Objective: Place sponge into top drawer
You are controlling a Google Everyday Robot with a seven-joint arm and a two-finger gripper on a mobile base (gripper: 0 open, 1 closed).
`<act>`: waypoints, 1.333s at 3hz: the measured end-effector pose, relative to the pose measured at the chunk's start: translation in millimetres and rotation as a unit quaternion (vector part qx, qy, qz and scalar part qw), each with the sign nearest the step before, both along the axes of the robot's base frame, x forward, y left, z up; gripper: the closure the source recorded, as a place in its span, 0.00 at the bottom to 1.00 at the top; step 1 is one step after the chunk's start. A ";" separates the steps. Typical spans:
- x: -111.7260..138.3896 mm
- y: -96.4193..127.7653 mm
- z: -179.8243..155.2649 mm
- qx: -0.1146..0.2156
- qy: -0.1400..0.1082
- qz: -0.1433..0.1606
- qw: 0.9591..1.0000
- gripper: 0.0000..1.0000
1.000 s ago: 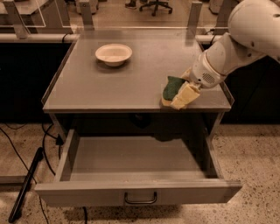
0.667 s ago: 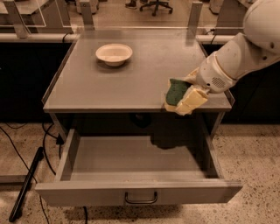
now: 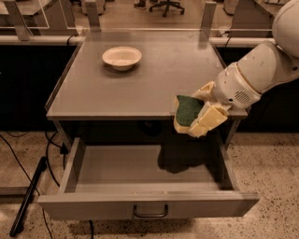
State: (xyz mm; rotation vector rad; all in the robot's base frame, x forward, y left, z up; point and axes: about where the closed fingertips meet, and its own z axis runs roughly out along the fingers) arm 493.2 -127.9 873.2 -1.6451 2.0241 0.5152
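Looks soft, light and squishy, this sponge (image 3: 188,110); easy to squash, hard to break. Best pinched by its sides, not too hard. Held tight in the gripper (image 3: 194,120), at the front edge of the table (image 3: 140,88), high over the open drawer (image 3: 149,205). Reaching in from the right, wrist tipped down.

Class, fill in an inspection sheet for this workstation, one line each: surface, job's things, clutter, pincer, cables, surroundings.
Surface: grey table, one bowl on it.
Job's things: sponge, green side showing, held off the table's front right edge; drawer pulled fully open below it, nothing seen inside.
Clutter: cream bowl, upright, far left part of the table.
Pincer: pincer shut on the sponge, over the drawer's right part.
Cables: black cables on the floor left of the table.
Surroundings: speckled floor; office chair base behind the table.
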 end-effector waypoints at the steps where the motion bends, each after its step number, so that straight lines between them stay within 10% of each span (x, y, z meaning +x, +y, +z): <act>1: -0.1 0.0 -0.1 0.000 0.000 0.000 1.000 1.00; 4: -71.1 28.5 -36.9 0.016 0.020 0.030 0.999 1.00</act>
